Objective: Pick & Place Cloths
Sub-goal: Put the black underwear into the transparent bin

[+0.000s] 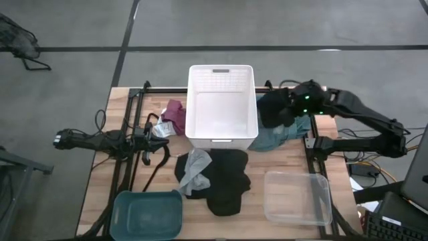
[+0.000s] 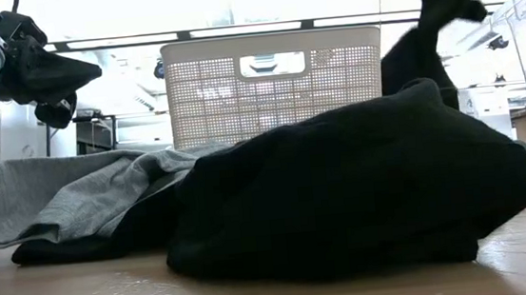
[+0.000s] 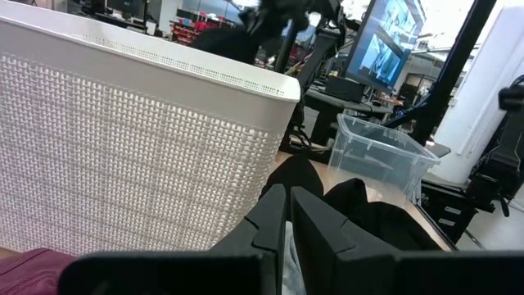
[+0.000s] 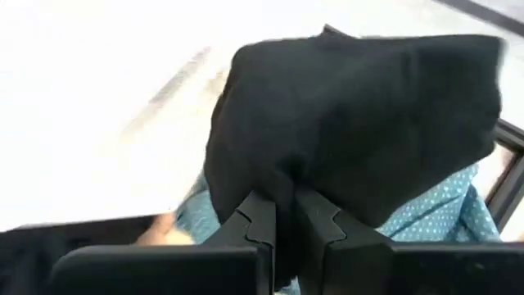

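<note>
Right tool point(image 4: 285, 215) clamped on a bunched fold of black cloth point(image 4: 352, 123), near the bench's right edge. Soft, light, limp; likely to drape and drag. Left tool point(image 3: 288, 215) closed, empty.

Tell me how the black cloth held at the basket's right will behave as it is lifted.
Likely floppy: the black cloth bunches and droops around the shut right tool. Probably light, since a small pinch holds it. It may drag the teal cloth beneath.

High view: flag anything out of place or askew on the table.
The cloths lie loose and crumpled round the white basket: a maroon cloth on one side, a teal-green cloth on the other, a light grey cloth over a black pile. The right gripper pinches a black cloth. Nothing looks spilled or damaged.
</note>
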Tool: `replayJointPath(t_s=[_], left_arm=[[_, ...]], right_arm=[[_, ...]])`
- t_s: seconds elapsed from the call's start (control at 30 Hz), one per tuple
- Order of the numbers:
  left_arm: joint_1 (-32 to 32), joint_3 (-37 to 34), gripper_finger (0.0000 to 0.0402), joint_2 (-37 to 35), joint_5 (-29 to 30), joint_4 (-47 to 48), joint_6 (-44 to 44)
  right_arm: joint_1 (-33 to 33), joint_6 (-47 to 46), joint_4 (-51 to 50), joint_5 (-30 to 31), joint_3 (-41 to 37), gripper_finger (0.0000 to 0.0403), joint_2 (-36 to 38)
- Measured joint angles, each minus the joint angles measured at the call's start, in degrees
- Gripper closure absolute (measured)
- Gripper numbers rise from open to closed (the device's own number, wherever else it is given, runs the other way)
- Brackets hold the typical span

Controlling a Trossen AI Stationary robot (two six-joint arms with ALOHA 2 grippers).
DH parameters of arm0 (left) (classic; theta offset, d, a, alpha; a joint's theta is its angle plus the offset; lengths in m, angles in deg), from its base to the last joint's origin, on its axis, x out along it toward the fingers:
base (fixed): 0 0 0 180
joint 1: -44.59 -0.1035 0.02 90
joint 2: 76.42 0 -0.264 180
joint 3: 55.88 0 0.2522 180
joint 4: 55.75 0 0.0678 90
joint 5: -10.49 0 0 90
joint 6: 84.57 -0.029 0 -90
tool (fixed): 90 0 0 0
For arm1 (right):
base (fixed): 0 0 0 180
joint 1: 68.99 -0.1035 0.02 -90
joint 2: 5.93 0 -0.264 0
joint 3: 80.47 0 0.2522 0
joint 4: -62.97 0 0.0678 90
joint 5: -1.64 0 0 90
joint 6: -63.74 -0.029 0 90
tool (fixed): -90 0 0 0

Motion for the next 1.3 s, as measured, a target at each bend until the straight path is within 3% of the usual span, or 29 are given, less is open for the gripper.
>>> replayJointPath(t_s=[0.17,0.27,0.47,0.63,0.9,1.13,1.3], left_arm=[[-0.01,-0.01,0.0374,-0.01,0.01,0.01,0.0],[-0.01,-0.01,0.0374,0.01,-0.01,0.01,0.0],[-0.01,0.0,0.0374,-0.01,0.0,-0.01,0.0],[-0.01,-0.01,0.0374,0.0,-0.01,-0.01,0.0],[-0.01,-0.01,0.0374,-0.01,-0.01,0.0,0.0],[0.0,0.0,0.0374,-0.01,0.01,0.0,0.0],[-0.01,-0.01,0.0374,-0.01,-0.01,0.0,0.0]], right_arm=[[0.0,-0.49,-11.79,-4.62,10.96,0.0389,-0.56],[0.0,-0.97,-16.92,-10.99,17.0,0.039,-0.56],[-0.02,-5.22,-21.98,-33.65,26.32,0.039,-0.45],[-1.24,-18.97,-22.04,-51.13,29.06,0.039,-0.03],[-7.46,-36.13,-23.94,-55.02,29.02,0.039,2.73],[-13.54,-30.39,-23.68,-53.36,24.67,0.039,-0.1],[-22.08,-23.81,-23.67,-52.79,22.63,0.039,-5.28]])
